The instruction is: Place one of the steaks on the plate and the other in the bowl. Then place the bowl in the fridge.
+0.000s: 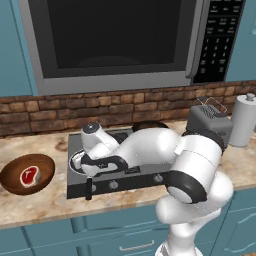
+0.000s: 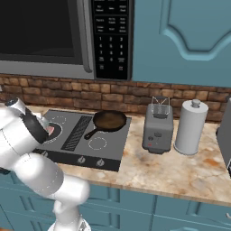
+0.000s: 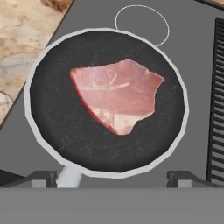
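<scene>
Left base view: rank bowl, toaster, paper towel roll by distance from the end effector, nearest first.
End effector sits over the stove's left side.
1. Bowl, on the counter to the left.
2. Toaster, far right, by the wall.
3. Paper towel roll, just beyond the toaster.

We fold our arm (image 1: 165, 150) low and leftward, wrist bent down, gripper (image 3: 116, 178) hanging with jaws spread wide.

- Arm (image 1: 150, 150): glossy white rounded shells, fat tubular links.
- Joints: dark black rings between shells.
- Wrist cap: grey disc at 10 o'clock of the elbow.
</scene>
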Tool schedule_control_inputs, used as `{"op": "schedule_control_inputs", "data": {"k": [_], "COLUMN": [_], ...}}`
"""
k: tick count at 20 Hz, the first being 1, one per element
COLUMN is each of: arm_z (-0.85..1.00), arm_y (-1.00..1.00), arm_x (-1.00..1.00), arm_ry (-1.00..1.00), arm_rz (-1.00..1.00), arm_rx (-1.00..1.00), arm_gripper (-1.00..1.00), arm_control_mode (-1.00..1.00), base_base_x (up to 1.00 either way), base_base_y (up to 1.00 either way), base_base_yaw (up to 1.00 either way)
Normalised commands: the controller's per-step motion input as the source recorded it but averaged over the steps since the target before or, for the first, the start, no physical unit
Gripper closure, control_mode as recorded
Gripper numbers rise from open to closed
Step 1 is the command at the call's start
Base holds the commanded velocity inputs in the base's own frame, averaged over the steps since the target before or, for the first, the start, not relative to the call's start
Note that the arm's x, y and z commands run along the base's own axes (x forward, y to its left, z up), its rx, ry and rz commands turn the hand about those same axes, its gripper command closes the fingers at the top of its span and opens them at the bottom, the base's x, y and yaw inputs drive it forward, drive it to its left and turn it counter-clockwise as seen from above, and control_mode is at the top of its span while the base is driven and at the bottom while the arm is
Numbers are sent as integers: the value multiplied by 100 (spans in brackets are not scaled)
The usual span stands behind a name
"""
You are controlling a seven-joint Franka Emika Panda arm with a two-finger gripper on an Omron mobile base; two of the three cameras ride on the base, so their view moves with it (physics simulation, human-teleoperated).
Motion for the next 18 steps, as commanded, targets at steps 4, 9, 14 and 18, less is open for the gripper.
{"op": "schedule_control_inputs", "data": {"k": [4, 9, 14, 18], "arm_z": [-11, -16, -24, -30], "arm_y": [13, 14, 8, 13], "arm_x": [24, 26, 30, 34], "arm_ry": [0, 0, 0, 0], "arm_rz": [0, 0, 0, 0], "arm_rx": [0, 0, 0, 0], "arm_gripper": [-100, -100, -100, -100], "arm_control_mode": [-100, -100, -100, -100], "base_base_x": [0, 0, 0, 0], "base_base_y": [0, 0, 0, 0], "base_base_yaw": [0, 0, 0, 0]}}
